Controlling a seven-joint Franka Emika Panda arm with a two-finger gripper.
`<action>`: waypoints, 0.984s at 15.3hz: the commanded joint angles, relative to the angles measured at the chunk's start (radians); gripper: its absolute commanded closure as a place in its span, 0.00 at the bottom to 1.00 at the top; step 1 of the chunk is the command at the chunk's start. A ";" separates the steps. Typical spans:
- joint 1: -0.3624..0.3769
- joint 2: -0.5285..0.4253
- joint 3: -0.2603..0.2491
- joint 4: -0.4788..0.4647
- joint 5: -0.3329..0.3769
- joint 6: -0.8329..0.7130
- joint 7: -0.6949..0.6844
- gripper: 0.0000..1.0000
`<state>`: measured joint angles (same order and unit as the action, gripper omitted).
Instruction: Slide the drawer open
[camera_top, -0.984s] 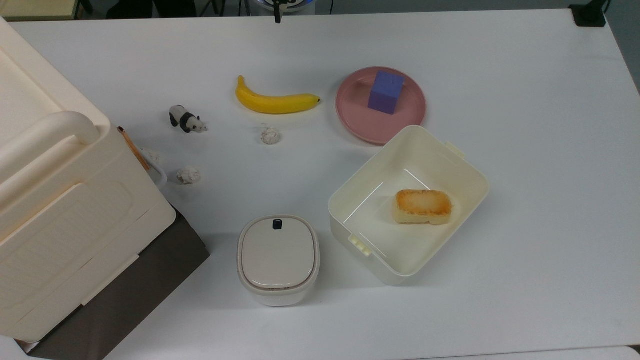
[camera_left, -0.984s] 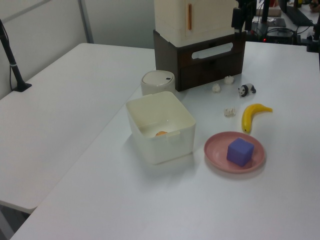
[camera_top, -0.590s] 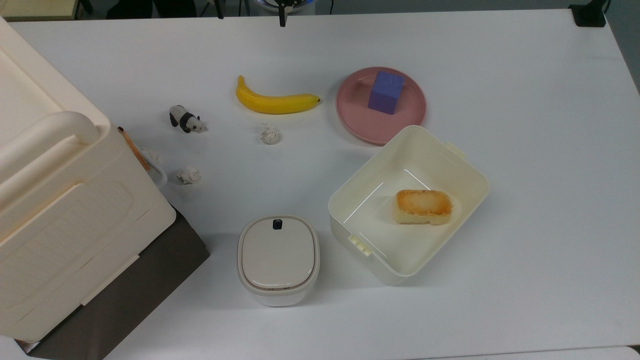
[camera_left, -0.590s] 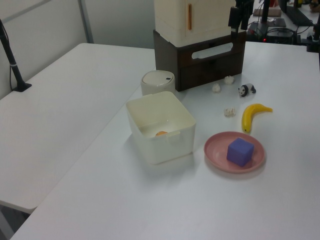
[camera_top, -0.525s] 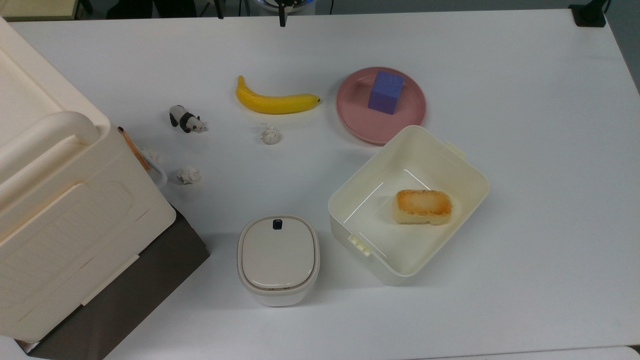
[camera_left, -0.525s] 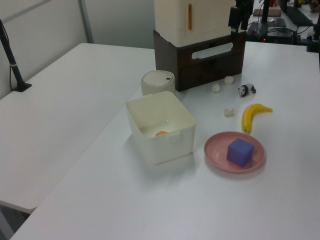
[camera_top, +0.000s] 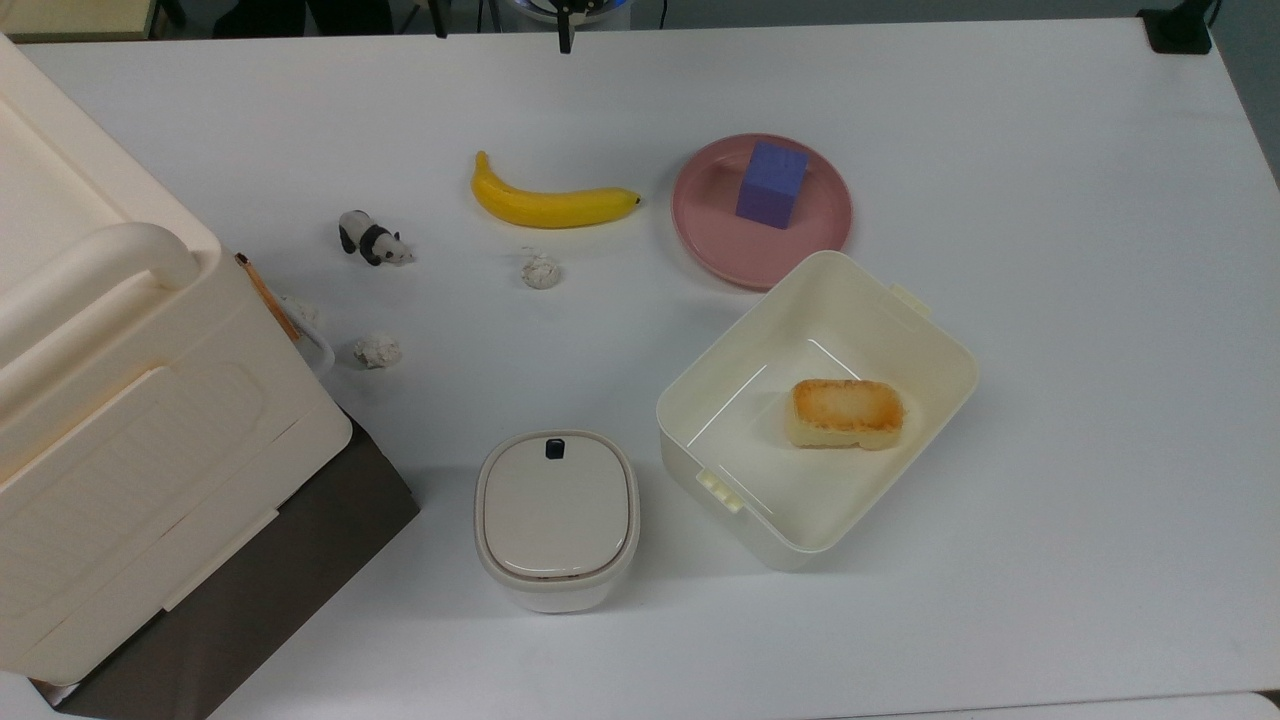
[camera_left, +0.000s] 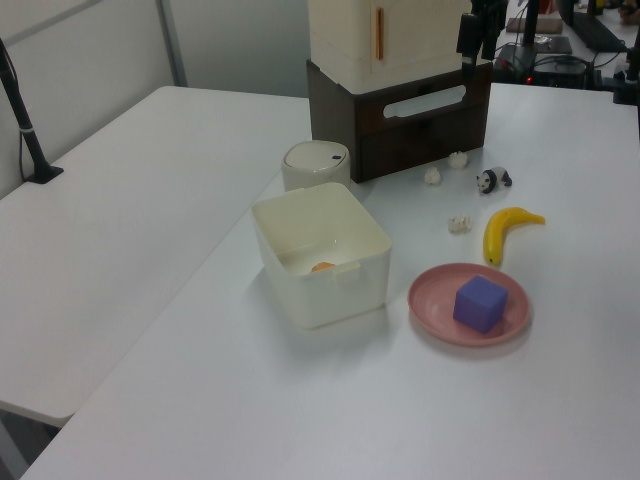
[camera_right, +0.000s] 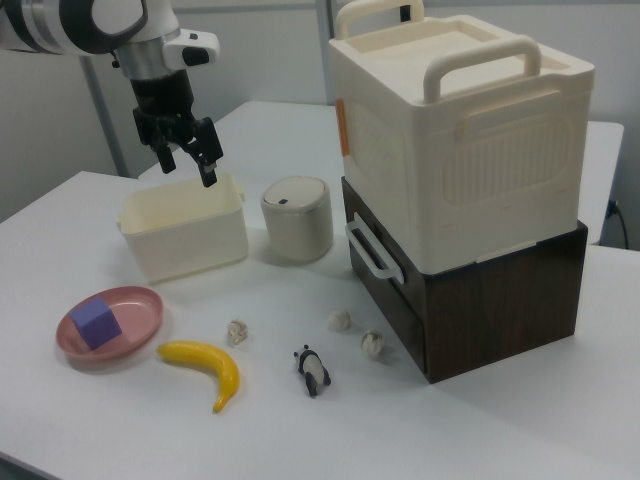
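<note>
Pincer (camera_right: 186, 150) hanging in the air in the right view, fingers parted and holding nothing, pointing down, well apart from the drawer (camera_right: 392, 283).

Drawer sitting shut inside the dark brown cabinet (camera_right: 490, 300); white loop handle (camera_right: 366, 250) showing on its front in the right view, and as a pale bar (camera_left: 425, 101) in the left view. Big cream box (camera_right: 455, 130) resting on top of the cabinet.

On the bench (camera_top: 1050, 250) in the top view:
- cabinet and cream box (camera_top: 120, 420) sitting at 9 o'clock
- toy panda (camera_top: 372, 238) and banana (camera_top: 550, 203) lying toward 11 and 12 o'clock
- pink plate (camera_top: 800, 240) carrying a purple block (camera_top: 771, 184), toward 1 o'clock
- open cream tub (camera_top: 900, 310) holding a piece of bread (camera_top: 846, 412), right of centre
- small lidded bin (camera_top: 556, 515) standing at 6 o'clock
- paper wads (camera_top: 541, 270) lying between banana and cabinet
</note>
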<state>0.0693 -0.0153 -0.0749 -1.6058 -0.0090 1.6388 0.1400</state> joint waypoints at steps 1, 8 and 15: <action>-0.006 -0.009 0.006 -0.006 0.020 0.003 -0.022 0.00; -0.006 -0.012 0.004 -0.005 0.003 -0.027 -0.133 0.00; -0.029 -0.014 0.004 -0.005 0.003 -0.059 -0.152 0.00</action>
<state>0.0630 -0.0157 -0.0749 -1.6063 -0.0091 1.6038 0.0158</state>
